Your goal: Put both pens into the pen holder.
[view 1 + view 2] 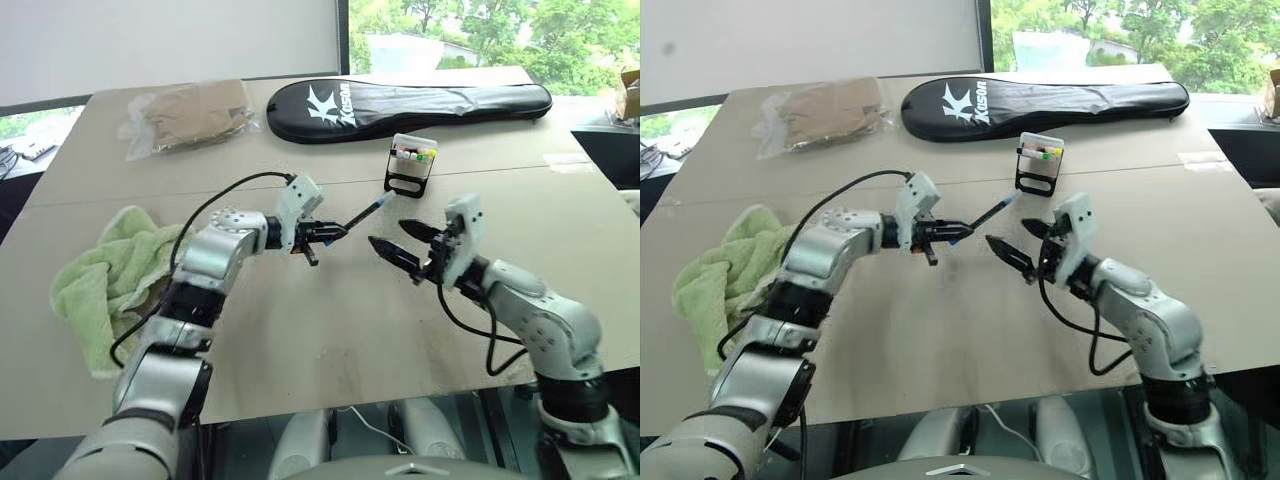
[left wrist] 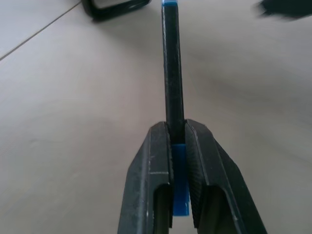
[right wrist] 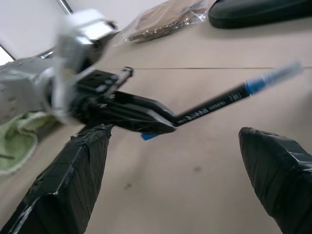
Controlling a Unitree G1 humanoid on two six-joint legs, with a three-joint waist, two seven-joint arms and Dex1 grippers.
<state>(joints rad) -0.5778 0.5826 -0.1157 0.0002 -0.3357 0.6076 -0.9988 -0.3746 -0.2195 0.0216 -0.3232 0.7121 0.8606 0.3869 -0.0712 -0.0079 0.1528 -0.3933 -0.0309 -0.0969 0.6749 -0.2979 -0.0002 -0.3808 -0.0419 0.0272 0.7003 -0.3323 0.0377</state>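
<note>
black barrel, blue at both ends — from the head views the pen point(image 1: 362, 213) sits pinched at its near end in the left end effector point(image 1: 322, 234), lifted off the desk point(image 1: 300, 330), its long axis running up and to the far right. that free blue tip aims at the pen holder point(image 1: 411, 165), which stands just beyond it on the far side, with coloured caps already showing inside. the right end effector point(image 1: 405, 248) hangs spread wide, gripping nothing, just right of the pen and near the holder too; i'd judge the right arm the one placed to take the pen's free end from the left. a second pen i cannot make out.

left wrist view: both fingers point(image 2: 148, 170) press on the pen's blue end, barrel pointing straight ahead toward the holder's black base.

right wrist view: its own fingers point(image 3: 273, 170) stand apart, the pen crossing between them farther off.
</note>
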